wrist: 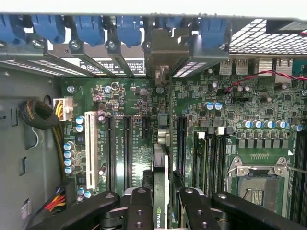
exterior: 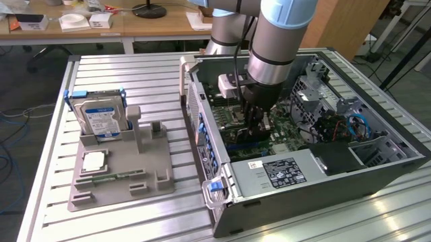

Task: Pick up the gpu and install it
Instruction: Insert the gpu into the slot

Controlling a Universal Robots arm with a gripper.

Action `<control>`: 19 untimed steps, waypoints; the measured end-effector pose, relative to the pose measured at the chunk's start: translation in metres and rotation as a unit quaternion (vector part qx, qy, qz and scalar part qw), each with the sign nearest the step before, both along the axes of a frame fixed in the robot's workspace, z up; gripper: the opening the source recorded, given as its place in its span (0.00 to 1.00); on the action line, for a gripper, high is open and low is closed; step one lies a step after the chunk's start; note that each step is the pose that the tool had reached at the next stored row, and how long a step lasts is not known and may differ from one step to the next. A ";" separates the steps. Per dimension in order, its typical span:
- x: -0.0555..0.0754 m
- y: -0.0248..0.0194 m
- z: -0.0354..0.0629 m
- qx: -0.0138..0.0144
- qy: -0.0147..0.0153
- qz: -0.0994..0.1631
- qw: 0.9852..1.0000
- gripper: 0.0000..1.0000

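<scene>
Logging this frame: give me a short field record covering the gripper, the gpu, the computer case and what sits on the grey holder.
gripper: gripper shut on the gpu, down inside the case
gpu: held edge-on above the motherboard, running parallel to the expansion slots
seated in slot: cannot tell
computer case: computer case lies on its side on the table with its side open
grey holder: grey holder stands at the exterior view's left and carries an upright hard drive

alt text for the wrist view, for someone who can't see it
The gripper holds the gpu edge-on over a green motherboard inside a computer case, black expansion slots on either side of the card. Its far end points at a row of blue clips.
</scene>
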State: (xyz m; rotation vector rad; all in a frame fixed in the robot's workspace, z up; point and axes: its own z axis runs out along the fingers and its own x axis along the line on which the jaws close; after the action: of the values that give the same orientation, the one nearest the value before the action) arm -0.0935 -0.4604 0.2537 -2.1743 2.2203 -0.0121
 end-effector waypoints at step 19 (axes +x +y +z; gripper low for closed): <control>-0.001 0.0001 -0.0075 0.000 0.000 0.008 1.000 0.26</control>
State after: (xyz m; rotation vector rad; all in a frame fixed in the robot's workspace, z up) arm -0.0946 -0.4603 0.2463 -2.1926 2.2022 -0.0123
